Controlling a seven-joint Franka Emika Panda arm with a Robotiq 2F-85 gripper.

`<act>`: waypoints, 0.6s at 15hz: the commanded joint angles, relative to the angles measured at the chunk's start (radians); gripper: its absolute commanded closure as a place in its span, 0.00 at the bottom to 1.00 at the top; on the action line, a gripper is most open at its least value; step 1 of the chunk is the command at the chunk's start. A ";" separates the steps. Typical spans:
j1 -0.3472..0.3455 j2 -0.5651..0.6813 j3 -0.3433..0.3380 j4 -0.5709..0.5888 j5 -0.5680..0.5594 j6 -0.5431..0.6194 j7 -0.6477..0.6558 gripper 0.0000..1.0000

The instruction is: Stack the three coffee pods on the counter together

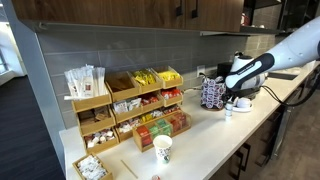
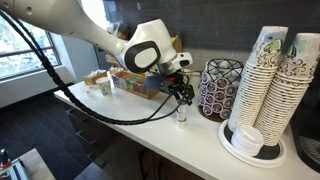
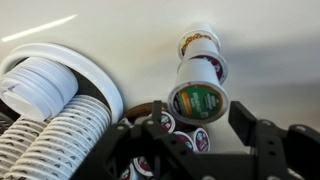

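The coffee pods [image 3: 198,100] stand in one leaning stack on the pale counter [image 3: 270,60]. The top pod shows a green label, and the rims of two pods show below it. My gripper [image 3: 195,135] hangs right above the stack, open, with a finger on either side of the top pod and a gap to each. In both exterior views the gripper [image 2: 183,95] [image 1: 232,98] is just over the small pod stack [image 2: 181,116] [image 1: 229,108], near the counter's [image 2: 130,125] front edge.
A wire holder full of pods [image 2: 220,90] [image 1: 212,92] stands close beside the stack. Tall stacks of paper cups [image 2: 268,75] and white lids [image 3: 40,85] stand beyond it. Wooden snack racks [image 1: 125,105] and a paper cup with a green mark [image 1: 162,150] are further along the counter.
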 commanded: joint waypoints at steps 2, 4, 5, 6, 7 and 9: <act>0.002 -0.022 -0.008 -0.013 0.012 0.025 0.008 0.00; 0.002 -0.046 -0.011 -0.023 0.013 0.023 0.006 0.00; 0.002 -0.063 -0.012 -0.029 0.013 0.016 0.004 0.00; 0.003 -0.081 -0.014 -0.038 0.012 0.019 0.004 0.00; 0.002 -0.102 -0.015 -0.048 0.011 0.021 -0.005 0.00; 0.002 -0.143 -0.019 -0.067 0.011 0.015 -0.017 0.00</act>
